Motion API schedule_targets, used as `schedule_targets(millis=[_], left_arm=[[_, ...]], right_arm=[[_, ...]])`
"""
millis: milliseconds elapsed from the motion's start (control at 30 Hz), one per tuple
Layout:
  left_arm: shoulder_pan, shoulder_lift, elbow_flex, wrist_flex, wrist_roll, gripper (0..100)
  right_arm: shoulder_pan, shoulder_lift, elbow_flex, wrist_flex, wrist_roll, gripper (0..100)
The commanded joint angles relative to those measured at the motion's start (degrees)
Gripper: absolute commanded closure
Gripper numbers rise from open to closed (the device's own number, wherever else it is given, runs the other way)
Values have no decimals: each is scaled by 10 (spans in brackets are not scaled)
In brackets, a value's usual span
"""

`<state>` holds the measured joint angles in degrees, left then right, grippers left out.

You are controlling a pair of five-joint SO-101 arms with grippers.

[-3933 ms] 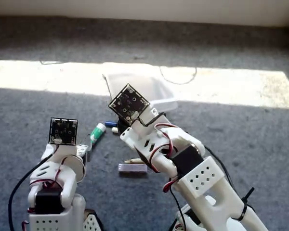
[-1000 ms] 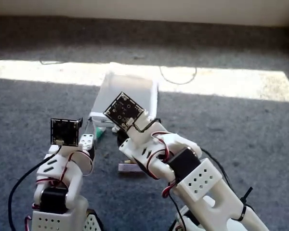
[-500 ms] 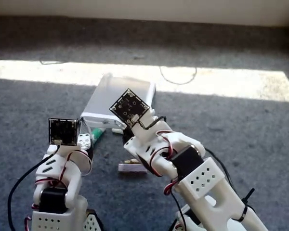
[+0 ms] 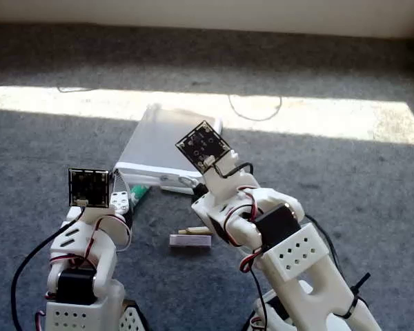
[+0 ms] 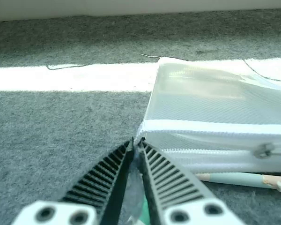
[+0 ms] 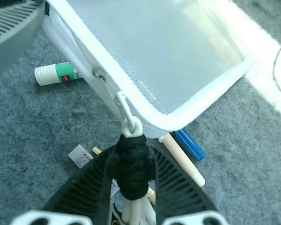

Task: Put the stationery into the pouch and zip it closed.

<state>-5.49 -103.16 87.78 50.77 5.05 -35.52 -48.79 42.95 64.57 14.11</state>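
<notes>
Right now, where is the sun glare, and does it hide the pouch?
High view: a sun band crosses the carpet and washes out the far end of the pouch; its near edge is shaded. Left wrist view: glare behind the pouch, zipper side shaded. Right wrist view: glare at the far corner; zipper pull and glue stick plain.

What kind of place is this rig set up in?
Probably an indoor room, home or office rather than a lab bench: there is grey carpet underneath, a band of sunlight falls across it, and a pale wall base runs along the far edge.
</notes>
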Motion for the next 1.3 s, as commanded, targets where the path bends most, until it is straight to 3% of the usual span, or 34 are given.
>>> schedule_targets(millis=[0, 467, 767, 833, 1000, 1267], left_arm=[[-18, -5, -8, -7, -6, 993], [-21, -5, -8, -7, -6, 993], [-17, -5, -7, -9, -6, 988], [-17, -5, -7, -8, -6, 954], [-17, -5, 10, -7, -4, 755], [-17, -5, 11, -9, -5, 760]], right_arm=[[38, -21, -35, 9, -8, 993], [133, -21, -37, 10, -35, 993], [137, -21, -37, 10, -36, 993], [137, -22, -37, 10, -34, 993], [137, -22, -37, 23, -32, 993], [137, -104, -34, 25, -31, 993]])
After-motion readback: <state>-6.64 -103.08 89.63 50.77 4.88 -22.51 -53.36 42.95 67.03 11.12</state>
